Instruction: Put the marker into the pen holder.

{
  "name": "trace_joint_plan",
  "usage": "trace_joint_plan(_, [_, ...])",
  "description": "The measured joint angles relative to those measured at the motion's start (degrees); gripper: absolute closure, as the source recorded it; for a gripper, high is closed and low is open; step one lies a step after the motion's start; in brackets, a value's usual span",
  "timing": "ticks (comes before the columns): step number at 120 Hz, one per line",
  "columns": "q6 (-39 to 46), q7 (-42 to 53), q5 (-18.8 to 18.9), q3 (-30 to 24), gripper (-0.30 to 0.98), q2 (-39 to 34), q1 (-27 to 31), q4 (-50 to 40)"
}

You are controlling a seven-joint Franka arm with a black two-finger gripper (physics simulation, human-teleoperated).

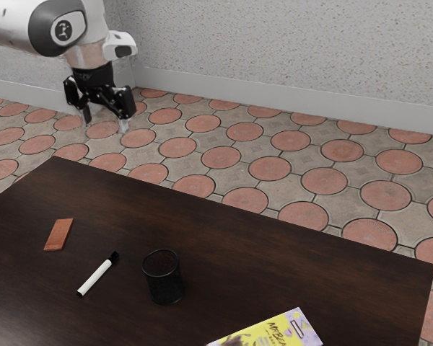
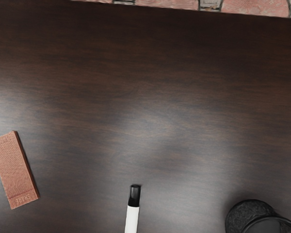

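My gripper [image 1: 107, 115] hangs high above the table at the exterior view's upper left, its two fingers spread apart with nothing between them. The white marker with black ends [image 1: 96, 277] lies flat on the dark table, well below the hand; in the wrist view the marker [image 2: 132, 218] shows its black cap end and part of its white body. The black pen holder [image 1: 164, 278] stands upright beside the marker, toward the exterior view's right, not touching it. Part of the pen holder [image 2: 250, 216] is in the wrist view too.
An orange-brown flat block [image 1: 58, 234] lies near the marker, on the side away from the pen holder; the wrist view has the block [image 2: 15, 170] too. A yellow and purple package [image 1: 274, 333] lies at the exterior view's bottom. The dark table [image 1: 224, 223] ends above a tiled floor.
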Motion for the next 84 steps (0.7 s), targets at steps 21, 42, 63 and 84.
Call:
trace_joint_plan(21, [-2.3, -0.1, 0.2, 0.0, 0.0, 1.2, 1.9, 0.8])
trace_joint_plan(42, [0.0, -0.3, 0.3, 0.7, 0.0, 1.7, 3.6, -9.6])
trace_joint_plan(63, [9.1, -0.6, 0.1, 0.7, 0.0, 2.4, 6.1, -23.2])
trace_joint_plan(84, [19.1, -0.7, -0.2, 0.7, 0.0, 4.9, 8.7, -31.1])
